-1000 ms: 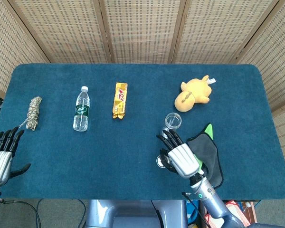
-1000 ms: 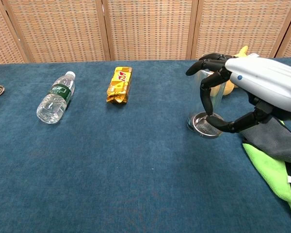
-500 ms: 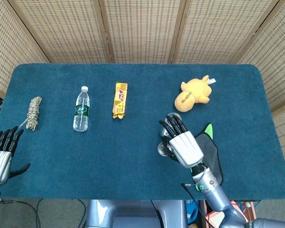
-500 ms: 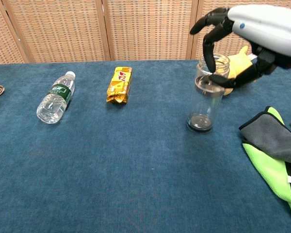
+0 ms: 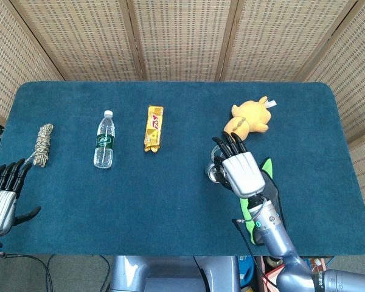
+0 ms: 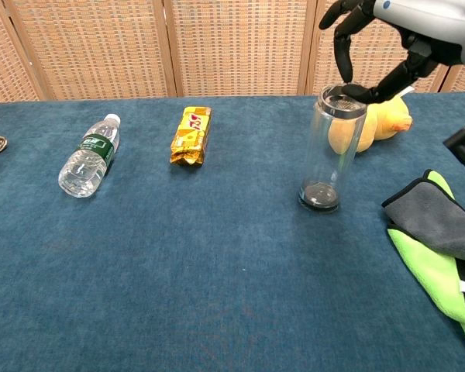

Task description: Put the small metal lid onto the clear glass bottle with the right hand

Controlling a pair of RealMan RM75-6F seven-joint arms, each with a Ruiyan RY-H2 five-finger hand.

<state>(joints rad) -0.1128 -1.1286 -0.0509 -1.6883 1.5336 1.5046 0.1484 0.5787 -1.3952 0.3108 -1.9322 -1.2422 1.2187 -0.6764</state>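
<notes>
A: Where does the head view sit?

B: High over the near edge, facing steeply down; it takes in the whole table [image 5: 170, 201] with the screen [image 5: 182, 36] at the far side.

A: And the chest view?

B: Lower and close, well above table height, facing slantwise down across the table [image 6: 178, 279] toward the screen [image 6: 240, 39]. It cuts off the table's near strip and both ends.

A: What do both see?

B: The middle: water bottle [image 5: 103, 140] [image 6: 87, 157], snack bar [image 5: 153, 128] [image 6: 191, 135], glass bottle [image 5: 215, 173] [image 6: 332, 149], toy [image 5: 250, 119] [image 6: 380, 122], cloth [image 5: 270, 188] [image 6: 442, 248].
</notes>
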